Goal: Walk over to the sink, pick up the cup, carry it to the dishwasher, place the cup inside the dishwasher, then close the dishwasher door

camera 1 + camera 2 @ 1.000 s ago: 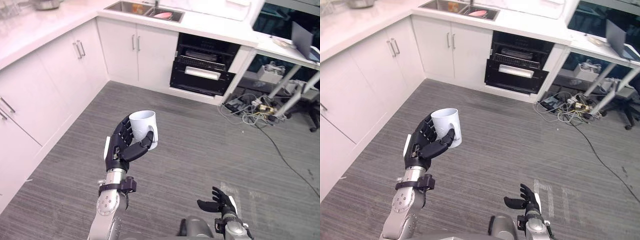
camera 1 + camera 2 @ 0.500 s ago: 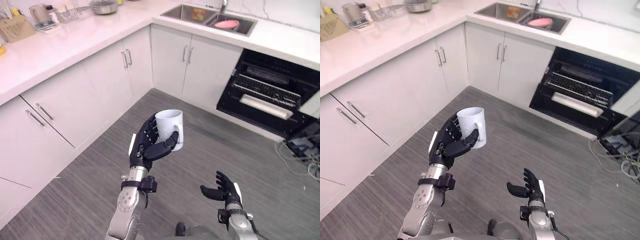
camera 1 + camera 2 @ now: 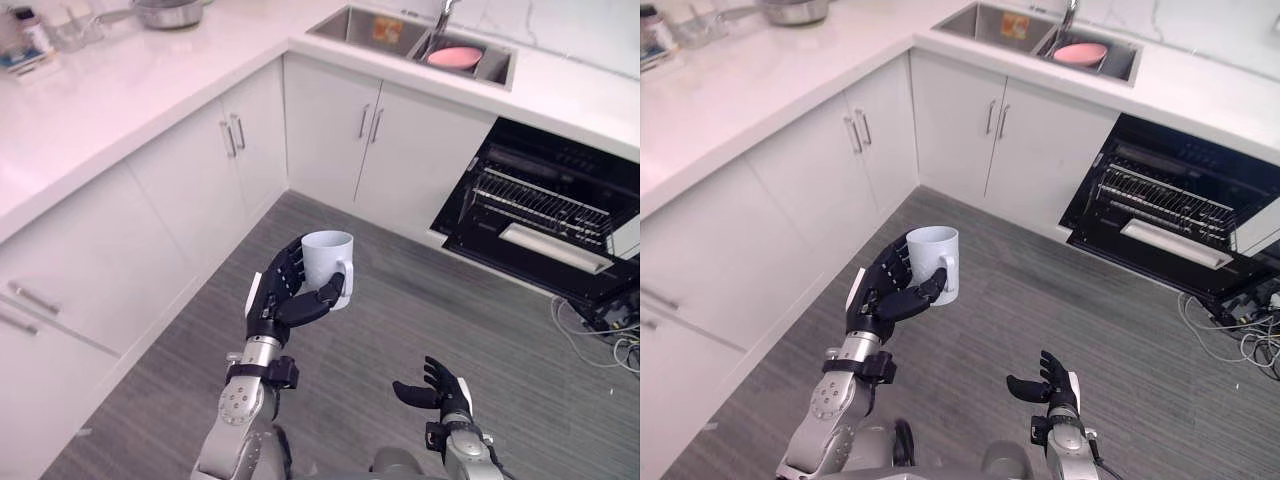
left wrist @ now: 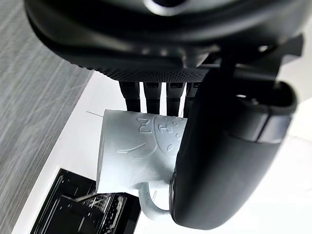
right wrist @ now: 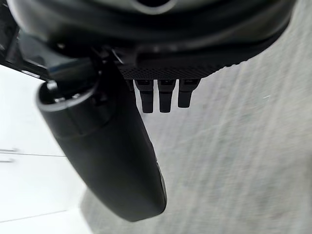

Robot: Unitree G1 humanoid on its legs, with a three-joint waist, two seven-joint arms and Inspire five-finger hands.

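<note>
My left hand (image 3: 283, 298) is raised over the grey floor and shut on a white cup (image 3: 327, 264), held upright with its mouth up. The left wrist view shows the cup (image 4: 131, 151) pinched between the fingers and the thumb (image 4: 219, 161), the thumb's tip at the handle. The dishwasher (image 3: 535, 225) stands open at the right under the counter, its door (image 3: 540, 262) lowered and wire racks showing. The sink (image 3: 415, 38) is set in the counter at the top, with a pink dish (image 3: 453, 57) in it. My right hand (image 3: 438, 392) hangs low at the bottom, open and holding nothing.
White cabinets (image 3: 190, 190) run along the left and meet more cabinets (image 3: 385, 150) under the sink at a corner. A pan (image 3: 165, 12) and small items sit on the left counter (image 3: 110, 95). Cables (image 3: 625, 345) lie on the floor at the far right.
The camera has shifted, so cabinets and dishwasher sit differently in the picture. The left hand keeps the cup in the same hold. The right hand stays low and open.
</note>
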